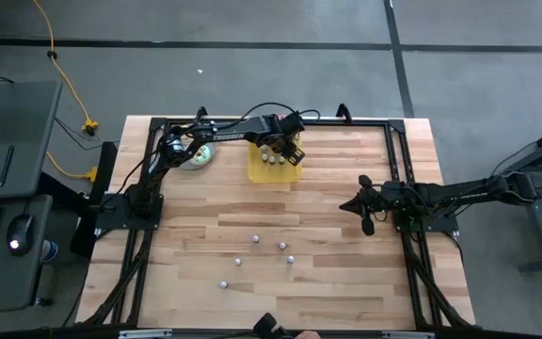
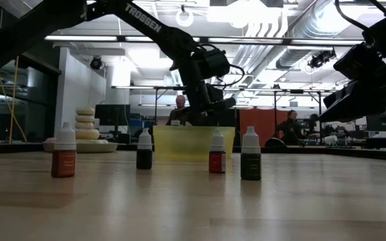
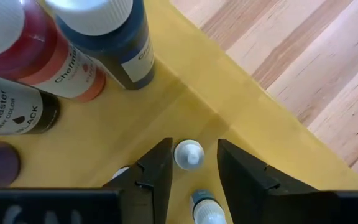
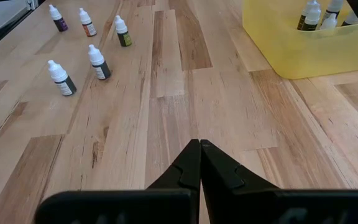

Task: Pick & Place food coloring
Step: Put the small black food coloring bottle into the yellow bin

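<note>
The left gripper (image 3: 192, 171) hangs inside the yellow tray (image 3: 253, 99), fingers slightly apart around an upright bottle (image 3: 189, 154) directly below, gripping nothing. Five bottles (image 4: 98, 62) stand nearer the shut, empty right gripper (image 4: 199, 163).

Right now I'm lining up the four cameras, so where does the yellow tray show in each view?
High view: yellow tray at the table's far edge, under the left gripper.
Low view: mid-picture, behind the standing bottles.
Left wrist view: its floor fills most of the frame.
Right wrist view: upper right corner.
Shared landmark: the light wooden table.
</note>
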You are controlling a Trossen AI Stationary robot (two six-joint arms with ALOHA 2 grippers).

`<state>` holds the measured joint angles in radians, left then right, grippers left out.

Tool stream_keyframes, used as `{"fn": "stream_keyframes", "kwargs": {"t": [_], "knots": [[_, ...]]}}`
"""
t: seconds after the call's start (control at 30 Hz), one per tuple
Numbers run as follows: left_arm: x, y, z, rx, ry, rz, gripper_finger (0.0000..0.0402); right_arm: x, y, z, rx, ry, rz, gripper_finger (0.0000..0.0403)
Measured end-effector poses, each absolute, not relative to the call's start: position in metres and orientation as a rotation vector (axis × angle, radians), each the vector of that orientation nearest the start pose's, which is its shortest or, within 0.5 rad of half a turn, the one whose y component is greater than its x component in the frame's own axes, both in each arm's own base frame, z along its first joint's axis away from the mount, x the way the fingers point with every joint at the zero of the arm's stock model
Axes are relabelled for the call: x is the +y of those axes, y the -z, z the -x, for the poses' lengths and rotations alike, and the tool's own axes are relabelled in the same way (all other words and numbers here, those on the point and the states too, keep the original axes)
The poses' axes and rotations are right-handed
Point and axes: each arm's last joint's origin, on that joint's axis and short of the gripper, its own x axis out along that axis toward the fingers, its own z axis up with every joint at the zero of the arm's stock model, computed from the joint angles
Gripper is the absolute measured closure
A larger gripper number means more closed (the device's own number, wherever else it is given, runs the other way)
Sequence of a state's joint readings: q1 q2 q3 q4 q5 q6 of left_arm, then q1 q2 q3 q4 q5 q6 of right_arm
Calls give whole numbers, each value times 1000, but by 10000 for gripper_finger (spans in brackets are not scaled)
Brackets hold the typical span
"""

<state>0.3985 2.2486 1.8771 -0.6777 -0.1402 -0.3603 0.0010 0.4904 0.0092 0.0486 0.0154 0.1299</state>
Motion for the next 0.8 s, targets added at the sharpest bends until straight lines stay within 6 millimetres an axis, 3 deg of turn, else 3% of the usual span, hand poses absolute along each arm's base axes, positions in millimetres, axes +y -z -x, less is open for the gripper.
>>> {"fn": "stream_keyframes", "kwargs": {"t": [0.17, 0.33, 0.5, 0.8], "knots": [[192, -198, -445, 957, -660, 430, 278, 0, -127, -120, 432, 42, -124, 402], [194, -221, -449, 936, -644, 386, 277, 0, -127, -120, 431, 42, -124, 402], [192, -253, -452, 907, -655, 338, 277, 0, -127, -120, 431, 42, -124, 402], [165, -315, -453, 876, -620, 207, 277, 0, -127, -120, 431, 43, -124, 402]]}}
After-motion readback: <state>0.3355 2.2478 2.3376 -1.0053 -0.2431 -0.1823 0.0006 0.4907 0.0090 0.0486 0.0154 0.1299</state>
